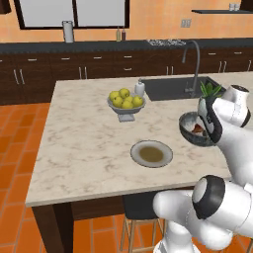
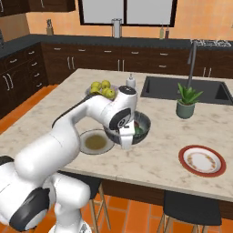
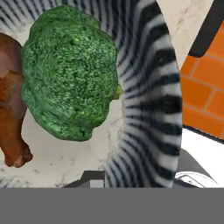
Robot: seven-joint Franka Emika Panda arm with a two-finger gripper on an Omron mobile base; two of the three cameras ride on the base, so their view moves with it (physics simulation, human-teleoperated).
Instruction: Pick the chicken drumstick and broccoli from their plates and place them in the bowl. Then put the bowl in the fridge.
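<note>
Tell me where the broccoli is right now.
The broccoli lies inside the bowl, right beside the chicken drumstick in the hand view; the bowl is held in the gripper above the counter.

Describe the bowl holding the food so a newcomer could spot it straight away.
Above the marble island, look between the sink and the grey plate. The bowl is dark with ribbed sides and holds broccoli and a drumstick, unlike the footed bowl of yellow fruit.

A pale marble tabletop (image 1: 84,143) with a dark sink (image 2: 182,88) stands on orange floor tiles (image 1: 15,148); dark brown cabinets (image 1: 59,69) line orange walls (image 1: 163,20) beneath windows (image 2: 125,10).
</note>
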